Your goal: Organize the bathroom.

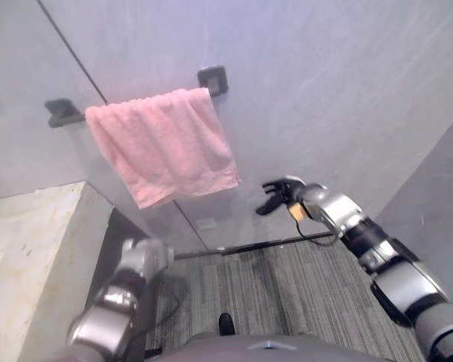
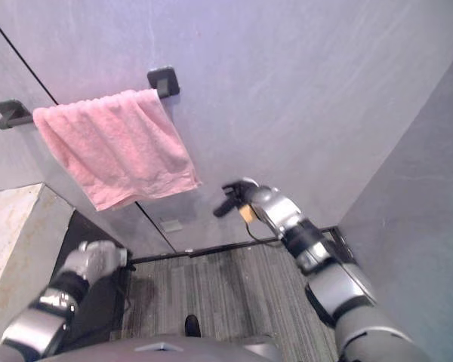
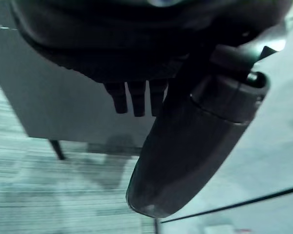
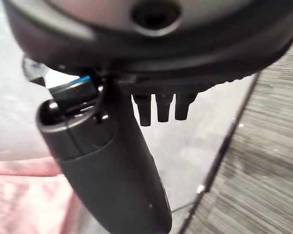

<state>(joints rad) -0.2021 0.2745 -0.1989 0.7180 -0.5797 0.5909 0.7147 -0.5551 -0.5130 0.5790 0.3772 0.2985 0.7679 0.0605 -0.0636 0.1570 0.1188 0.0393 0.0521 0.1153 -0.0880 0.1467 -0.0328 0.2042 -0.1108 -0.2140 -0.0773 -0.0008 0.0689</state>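
In the left eye view, a pink towel is seen draped over a dark towel bar on the wall, spread across most of it. The right robot hand is raised near its lower corner, apart from it; the left robot hand is held low beside a pale surface. In the left wrist view, relaxed, empty fingers are shown. In the right wrist view, the fingers are likewise released. The towel could be dragged off the bar by a sideways tug.
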